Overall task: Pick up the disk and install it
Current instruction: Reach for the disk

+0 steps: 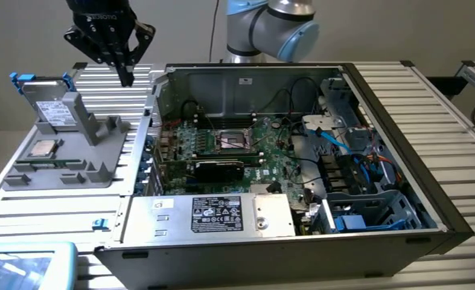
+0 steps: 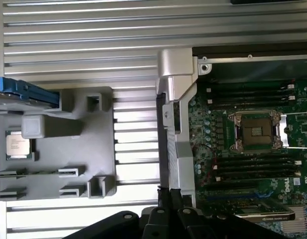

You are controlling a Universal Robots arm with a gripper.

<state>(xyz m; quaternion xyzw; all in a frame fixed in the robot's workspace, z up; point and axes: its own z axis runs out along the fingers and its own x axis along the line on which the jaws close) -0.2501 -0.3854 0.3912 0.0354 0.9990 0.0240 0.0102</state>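
Note:
The disk, silver-grey with a white label and a blue carrier, stands on edge in a slot of the grey holder at the exterior view's left. Its blue carrier edge also shows in the wrist view. My gripper hangs above the table, up and to the exterior view's right of the disk, between the holder and the open computer case. Its fingers are shut together with nothing between them.
A small square CPU chip lies on the holder near the disk. Inside the case are the motherboard, a silver box with a black-white label and a drive cage with blue parts. A corner of a light-blue-framed screen sits in front.

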